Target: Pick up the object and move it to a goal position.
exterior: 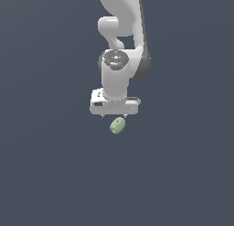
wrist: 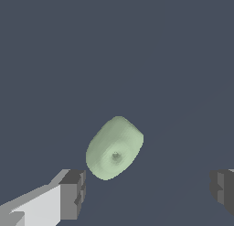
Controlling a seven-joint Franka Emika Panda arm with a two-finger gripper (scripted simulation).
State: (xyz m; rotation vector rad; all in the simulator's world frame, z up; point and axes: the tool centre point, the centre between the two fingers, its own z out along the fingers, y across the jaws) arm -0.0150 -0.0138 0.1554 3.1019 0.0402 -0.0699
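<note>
The object (exterior: 117,125) is a small pale green barrel-like lump lying on the dark grey floor, just below the white gripper hand in the exterior view. In the wrist view the object (wrist: 114,147) shows one round end with a small hole in its centre. My gripper (wrist: 148,193) stands open, its two dark fingertips (wrist: 74,193) wide apart, with the object ahead of them and nearer one finger than the other. Nothing sits between the fingers. In the exterior view the fingers are mostly hidden under the hand (exterior: 114,105).
The white arm (exterior: 121,33) rises from the hand toward the top of the exterior view. A flat dark grey floor (exterior: 45,174) fills everything around.
</note>
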